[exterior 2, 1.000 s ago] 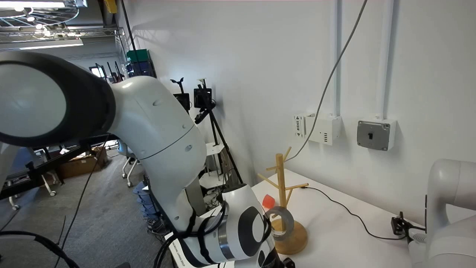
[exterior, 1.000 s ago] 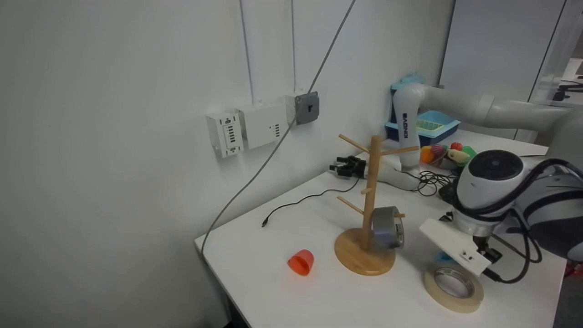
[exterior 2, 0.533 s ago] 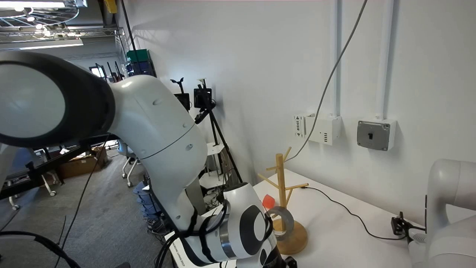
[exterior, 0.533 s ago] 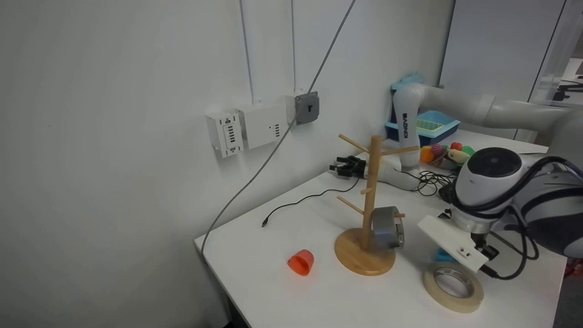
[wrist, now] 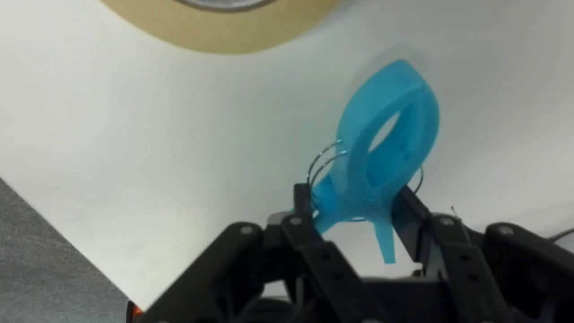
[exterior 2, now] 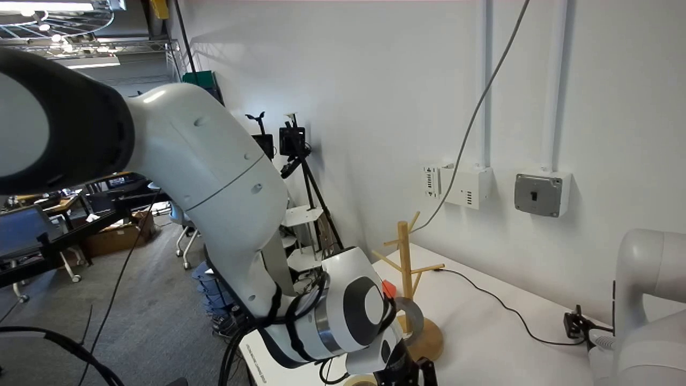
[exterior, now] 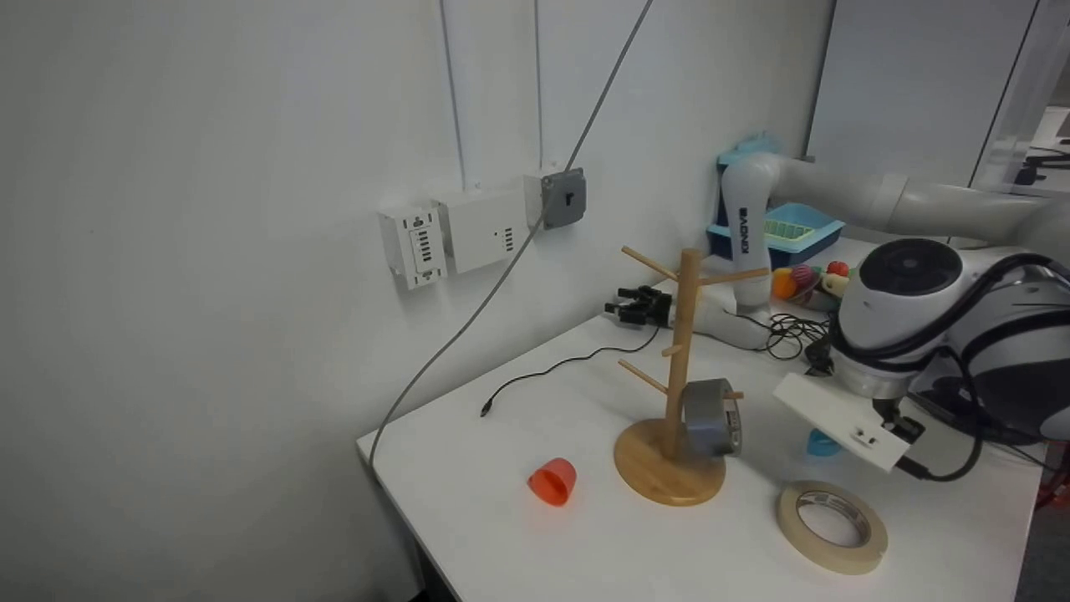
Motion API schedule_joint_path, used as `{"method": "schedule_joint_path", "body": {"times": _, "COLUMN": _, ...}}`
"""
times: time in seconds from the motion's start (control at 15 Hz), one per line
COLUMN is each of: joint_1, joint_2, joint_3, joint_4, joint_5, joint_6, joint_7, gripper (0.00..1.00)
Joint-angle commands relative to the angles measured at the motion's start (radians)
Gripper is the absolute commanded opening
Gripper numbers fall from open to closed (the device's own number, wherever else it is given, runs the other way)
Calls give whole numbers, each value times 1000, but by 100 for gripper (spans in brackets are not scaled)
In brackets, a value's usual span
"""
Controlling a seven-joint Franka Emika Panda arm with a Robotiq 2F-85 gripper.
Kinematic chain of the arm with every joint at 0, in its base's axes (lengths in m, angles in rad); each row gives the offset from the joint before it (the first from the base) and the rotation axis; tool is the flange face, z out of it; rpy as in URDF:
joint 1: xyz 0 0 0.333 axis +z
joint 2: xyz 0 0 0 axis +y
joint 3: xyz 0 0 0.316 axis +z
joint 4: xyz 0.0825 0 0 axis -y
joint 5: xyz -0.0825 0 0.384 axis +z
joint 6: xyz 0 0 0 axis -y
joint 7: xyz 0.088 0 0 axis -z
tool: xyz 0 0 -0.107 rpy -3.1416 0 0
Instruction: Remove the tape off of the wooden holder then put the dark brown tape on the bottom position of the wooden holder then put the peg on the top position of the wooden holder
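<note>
— Blue plastic peg (wrist: 358, 184), clip-like: oval loop at one end, short legs at the other, thin wire spring at the waist. Whereabouts?

— Grasped by the black two-fingered gripper (wrist: 354, 204), pinched from both sides near the spring. Apparently just above the white tabletop (exterior: 485, 510), near but apart from the flat cream-beige tape ring (exterior: 840, 560).

— Handling, by estimate?

— Very light. Stiff in the walls, springy at the waist. Smooth, hence probably somewhat slippery. Not brittle to look at, yet liable to spread at the loop or shed the wire under too hard a squeeze.

— Best hold?

— Across the waist, legs between the fingers (wrist: 410, 220), loop left free. Not by the thin loop walls: likely to flex and twist there.

— Destination?

— Top position of the light wood holder (exterior: 683, 334), with round disc base, upright post and slanted arms. Already hung on a low arm: thick dark grey-brown tape roll (exterior: 706, 418). Outstanding, in all likelihood: the peg only. To carry level, loop foremost, and ease onto an upper arm with steady, moderate pressure.
</note>
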Motion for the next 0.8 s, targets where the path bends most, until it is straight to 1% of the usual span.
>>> {"method": "schedule_joint_path", "body": {"times": 0.0, "joint_1": 51, "joint_2": -99, "joint_3": -58, "joint_4": -52, "joint_5": 8, "joint_6": -49, "joint_7": -97, "gripper": 23}}
{"method": "schedule_joint_path", "body": {"times": 0.33, "joint_1": 71, "joint_2": -194, "joint_3": -86, "joint_4": -74, "joint_5": -8, "joint_6": -95, "joint_7": -181, "gripper": 23}}
{"method": "schedule_joint_path", "body": {"times": 0.53, "joint_1": 67, "joint_2": -255, "joint_3": -78, "joint_4": -97, "joint_5": -5, "joint_6": -114, "joint_7": -239, "gripper": 23}}
{"method": "schedule_joint_path", "body": {"times": 0.73, "joint_1": 61, "joint_2": -328, "joint_3": -61, "joint_4": -137, "joint_5": -2, "joint_6": -107, "joint_7": -334, "gripper": 23}}
